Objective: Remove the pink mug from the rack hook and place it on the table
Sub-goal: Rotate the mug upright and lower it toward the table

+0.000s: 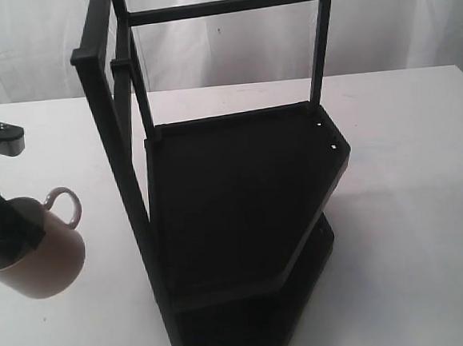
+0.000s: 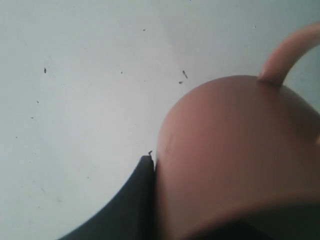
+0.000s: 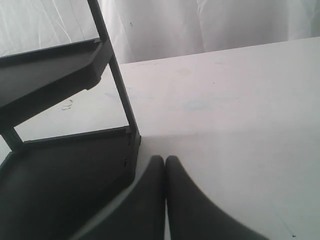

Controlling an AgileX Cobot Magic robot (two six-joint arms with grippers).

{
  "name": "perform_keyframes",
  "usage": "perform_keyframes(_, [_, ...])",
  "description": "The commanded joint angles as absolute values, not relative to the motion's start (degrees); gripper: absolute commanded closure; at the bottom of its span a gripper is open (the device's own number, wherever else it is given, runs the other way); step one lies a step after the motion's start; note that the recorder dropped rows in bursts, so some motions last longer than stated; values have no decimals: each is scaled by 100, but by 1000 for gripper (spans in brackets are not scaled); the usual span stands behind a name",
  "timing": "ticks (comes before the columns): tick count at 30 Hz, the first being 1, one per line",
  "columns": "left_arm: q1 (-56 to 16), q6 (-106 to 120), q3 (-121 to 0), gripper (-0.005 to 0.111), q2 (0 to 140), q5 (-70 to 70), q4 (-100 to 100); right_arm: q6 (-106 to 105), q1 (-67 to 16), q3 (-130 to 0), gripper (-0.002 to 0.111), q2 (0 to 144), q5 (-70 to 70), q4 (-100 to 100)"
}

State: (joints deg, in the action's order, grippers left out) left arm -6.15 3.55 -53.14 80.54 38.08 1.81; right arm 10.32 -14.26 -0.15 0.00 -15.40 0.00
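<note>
Jaws of the left gripper [image 1: 10, 230] are clamped on the pink mug [image 1: 44, 256] at the near left edge of the exterior view, dark fingers covering its rim end while its loop handle points up and toward the rack. The mug hangs tilted over the tabletop [image 1: 407, 167], well clear of the rack hook [image 1: 119, 64], a short peg high on the frame's side bar; whether its base touches the surface cannot be told. The left wrist view adds what the exterior one lacks: one dark finger [image 2: 132, 205] pressed flat against the mug [image 2: 235, 155] wall, with speckled white tabletop [image 2: 75, 100] behind it. The tall black rack [image 1: 235, 213] stands just beside the mug, in the middle of the tabletop, both shelves bare. The right gripper [image 3: 165, 167] appears only in its own wrist view, jaws closed tip to tip with nothing between them, hovering near a corner of the rack [image 3: 60, 190] over the tabletop [image 3: 240, 110]. Farthest back hangs a white curtain [image 1: 29, 52].
</note>
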Motion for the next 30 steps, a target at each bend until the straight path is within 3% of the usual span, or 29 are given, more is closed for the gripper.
perform_keyframes(1, [-598,339,-5744,107,8485,4104,188,1056,-1421,0,108,0,-1519,0])
perform_keyframes(15, [-609,339,-6340,107,9605,4382,177,1056,-1421,0,108,0,-1508,0])
perform_keyframes(30, [-609,316,-6340,107,9837,4160,177,1056,-1421,0,108,0,-1518,0])
